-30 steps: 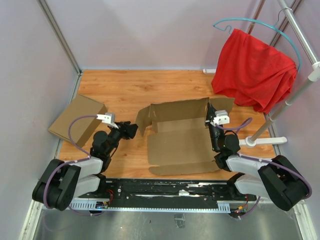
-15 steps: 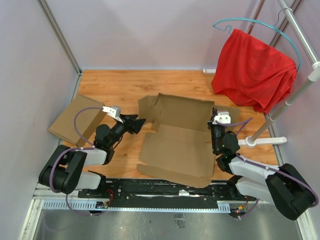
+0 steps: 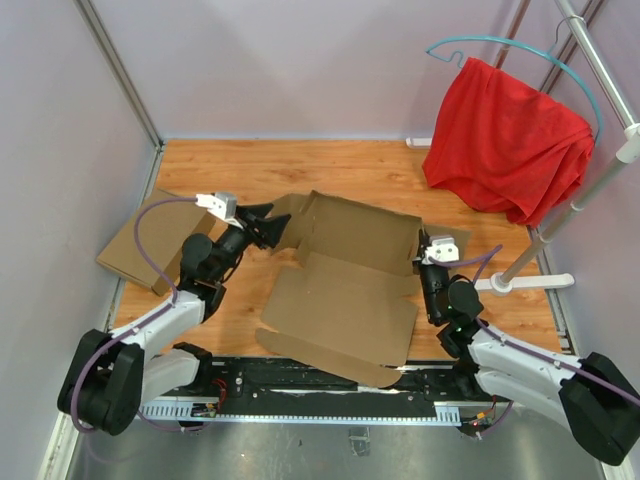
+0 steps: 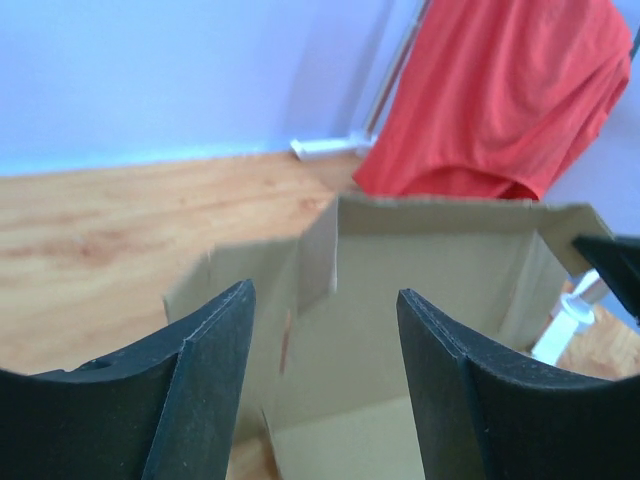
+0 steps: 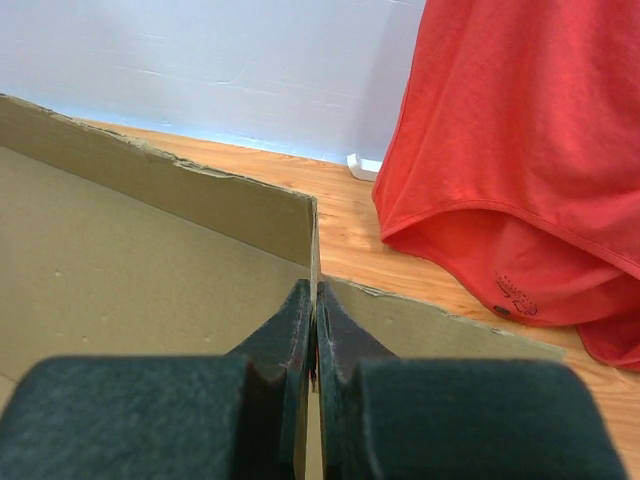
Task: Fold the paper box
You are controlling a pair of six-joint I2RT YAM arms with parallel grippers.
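Two grippers stood by the box [image 3: 345,290] in the middle of the table [image 3: 200,170]: the right gripper [image 3: 419,262] pinched its right wall tight, while the left gripper [image 3: 272,228], jaws apart and empty, faced its left side just ahead.

1x paper box [image 3: 345,290], 1x tan box [image 3: 118,252], 1x red cloth [image 3: 505,150], 1x hanger [image 3: 500,39]

Wood table [image 3: 350,165], paper box [image 3: 345,300] lying mid-table, tan closed box [image 3: 120,250] flat at my left, white rack foot [image 3: 525,283] at my right
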